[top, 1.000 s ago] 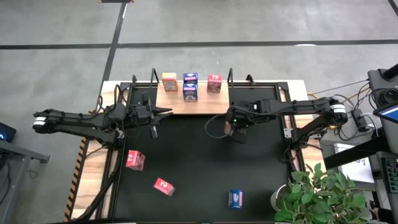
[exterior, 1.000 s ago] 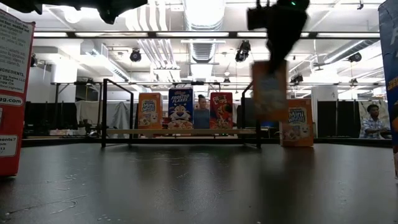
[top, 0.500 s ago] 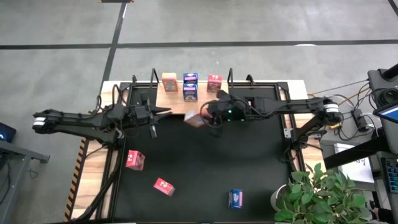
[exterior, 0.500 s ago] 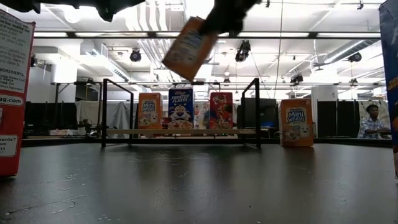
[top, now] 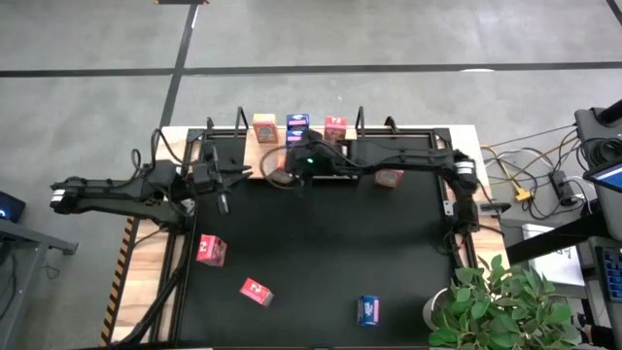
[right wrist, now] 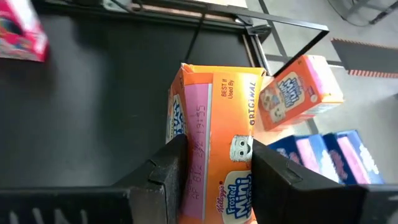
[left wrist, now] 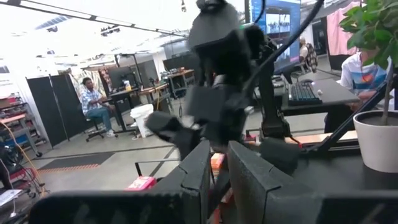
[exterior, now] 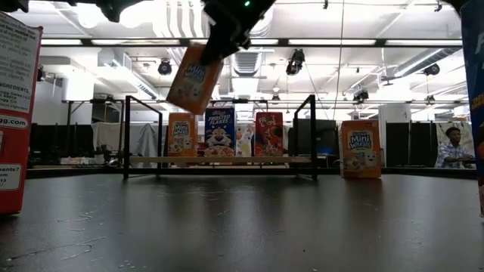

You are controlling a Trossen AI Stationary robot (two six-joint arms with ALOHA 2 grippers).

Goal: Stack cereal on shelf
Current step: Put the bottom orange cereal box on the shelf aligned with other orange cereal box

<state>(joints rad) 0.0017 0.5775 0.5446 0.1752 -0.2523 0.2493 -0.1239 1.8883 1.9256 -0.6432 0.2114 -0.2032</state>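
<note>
Item: right hand (right wrist: 214, 171). Fingers (right wrist: 163, 171) part-closed and clamped on an orange cereal box (right wrist: 214, 143), one finger on each broad face. In the low view that box (exterior: 195, 78) hangs tilted, raised above the shelf (exterior: 219, 160) and over its left end, touching nothing. In the high view the right hand (top: 282, 175) sits at the shelf's front edge, toward that same end.

Item: shelf (top: 292, 165), light-wood board with black end posts (exterior: 125, 136). Carries four upright boxes in a row: orange box (exterior: 181, 134), two blue boxes one behind the other, red box (exterior: 268, 134).

Item: second orange box (exterior: 360, 149), upright on the tabletop (exterior: 242, 219), just outside the shelf's right post.

Item: loose stock on the tabletop (top: 311, 262), well in front of the shelf: two red boxes (top: 211, 249) (top: 257, 291), one blue box (top: 368, 310).

Item: left hand (top: 225, 185), off the shelf's left end, fingers nearly together, holding nothing visible.

Risks, as judged:
- The held box is tilted; released so, it would likely land on a corner and topple.
- Lowered without levelling, it could clip the orange box on the shelf and knock along the row.
- The left post is close to the path; a brush could twist the box in the grip.
- The left hand waits nearby; crowding that end risks arm contact.
</note>
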